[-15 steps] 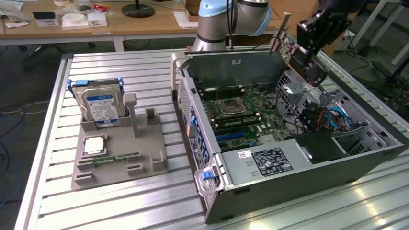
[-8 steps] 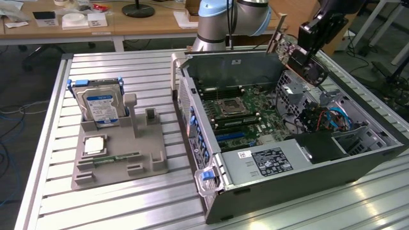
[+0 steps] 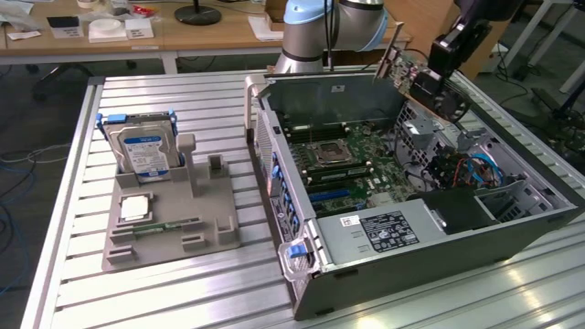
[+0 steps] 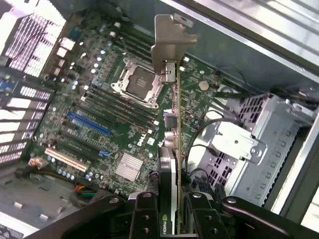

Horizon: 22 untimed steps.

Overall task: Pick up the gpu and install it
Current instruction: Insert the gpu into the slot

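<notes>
Above the open computer case (image 3: 439,274), the gripper (image 4: 170,214) held the gpu (image 4: 173,124) tight between its jaws. The gpu looked tilted, maybe not touching the green board (image 4: 99,124) below.

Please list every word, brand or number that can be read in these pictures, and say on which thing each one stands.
"NVIDI", the rest cut off at the picture's edge: on the gpu, wrist view.
hard drive label, blue and white: print too small to read.
power supply label: too small to read.
white sticker beside it: too small to read.
</notes>
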Available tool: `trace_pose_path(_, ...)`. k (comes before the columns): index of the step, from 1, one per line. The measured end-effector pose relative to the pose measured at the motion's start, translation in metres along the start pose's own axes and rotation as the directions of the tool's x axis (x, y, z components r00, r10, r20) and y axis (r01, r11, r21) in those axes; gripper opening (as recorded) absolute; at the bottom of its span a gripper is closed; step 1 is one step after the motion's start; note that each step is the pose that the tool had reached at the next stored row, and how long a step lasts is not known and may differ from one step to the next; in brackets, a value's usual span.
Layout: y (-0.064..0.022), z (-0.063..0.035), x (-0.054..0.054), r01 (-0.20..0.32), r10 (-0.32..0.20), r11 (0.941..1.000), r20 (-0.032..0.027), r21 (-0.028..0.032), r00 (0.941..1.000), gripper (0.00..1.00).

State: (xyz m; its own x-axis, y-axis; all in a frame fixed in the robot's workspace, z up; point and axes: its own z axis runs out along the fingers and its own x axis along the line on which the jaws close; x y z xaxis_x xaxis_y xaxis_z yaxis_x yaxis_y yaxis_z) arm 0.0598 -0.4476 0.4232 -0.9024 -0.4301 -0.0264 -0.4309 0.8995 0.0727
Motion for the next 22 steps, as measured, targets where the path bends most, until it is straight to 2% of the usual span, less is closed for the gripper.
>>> trace_pose_path(5, -0.0001, 0.0007, 0.0, 0.091, -0.091, 0.9958, -0.0066, -0.0027, 0.9958, 0.27)
trace_pose_path(10, -0.0001, 0.0015, 0.0, 0.18, -0.18, 0.9837, -0.0127, -0.006, 0.9836, 0.27)
trace_pose_path(13, -0.0001, 0.0019, 0.0, 0.234, -0.234, 0.9722, -0.0163, -0.0083, 0.9721, 0.27)
trace_pose_path(16, -0.0002, 0.0023, 0.0001, 0.286, -0.286, 0.9582, -0.0196, -0.0107, 0.958, 0.27)
trace_pose_path(19, -0.0002, 0.0027, 0.0001, 0.338, -0.338, 0.941, -0.023, -0.0134, 0.9407, 0.27)
trace_pose_path(22, -0.0002, 0.0031, 0.0001, 0.388, -0.388, 0.9215, -0.0262, -0.0161, 0.9211, 0.27)
